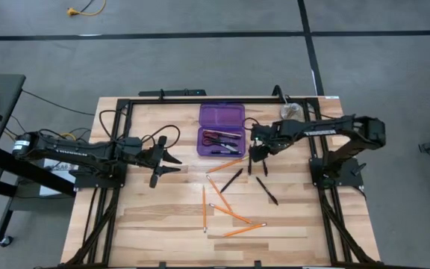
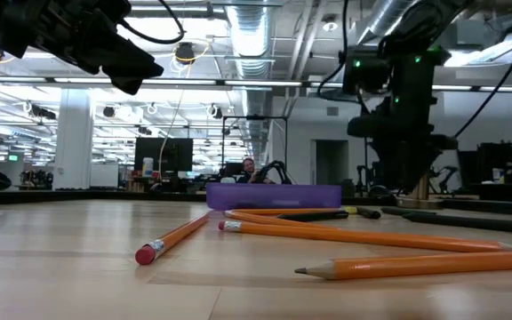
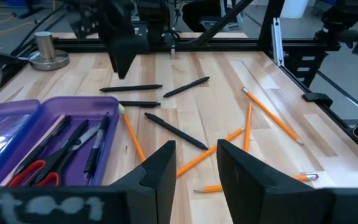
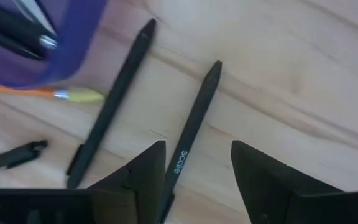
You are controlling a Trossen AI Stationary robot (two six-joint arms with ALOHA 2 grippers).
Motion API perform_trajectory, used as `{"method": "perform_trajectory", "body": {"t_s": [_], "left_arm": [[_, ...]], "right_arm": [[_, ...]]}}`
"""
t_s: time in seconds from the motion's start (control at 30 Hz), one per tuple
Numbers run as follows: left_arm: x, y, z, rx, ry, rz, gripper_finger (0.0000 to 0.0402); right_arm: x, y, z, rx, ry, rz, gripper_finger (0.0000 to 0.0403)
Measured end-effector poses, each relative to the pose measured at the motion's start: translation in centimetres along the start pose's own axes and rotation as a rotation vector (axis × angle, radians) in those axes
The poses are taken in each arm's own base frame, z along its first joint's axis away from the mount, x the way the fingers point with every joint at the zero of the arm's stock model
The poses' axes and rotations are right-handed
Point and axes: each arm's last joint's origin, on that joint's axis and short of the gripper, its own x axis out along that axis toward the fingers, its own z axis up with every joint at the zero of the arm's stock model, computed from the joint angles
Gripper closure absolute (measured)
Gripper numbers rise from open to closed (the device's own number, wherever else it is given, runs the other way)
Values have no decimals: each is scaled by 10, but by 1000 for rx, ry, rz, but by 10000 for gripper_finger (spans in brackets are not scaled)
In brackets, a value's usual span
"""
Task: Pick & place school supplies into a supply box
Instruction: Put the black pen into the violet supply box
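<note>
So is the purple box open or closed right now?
Open. In the high view the supply box lies with its lid folded flat behind the tray, and the red-handled scissors and a black pen show inside.

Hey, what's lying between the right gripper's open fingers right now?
In the right wrist view, a slim black pen lies on the wood between the right gripper's open fingers, untouched. A second black pen lies just beside it, outside them.

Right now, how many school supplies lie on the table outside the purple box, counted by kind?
Orange pencils: 5
Black pens: 4
Total outside the purple box: 9
</note>
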Motion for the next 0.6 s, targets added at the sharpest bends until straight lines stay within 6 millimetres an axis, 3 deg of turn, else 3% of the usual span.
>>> {"method": "perform_trajectory", "body": {"t_s": [0.37,0.6], "left_arm": [[0,0,0,1,-5,-1,297],[0,0,0,1,-5,0,297]], "right_arm": [[43,11,-2,-57,134,-69,225],[50,12,-1,-70,161,-79,242]]}}
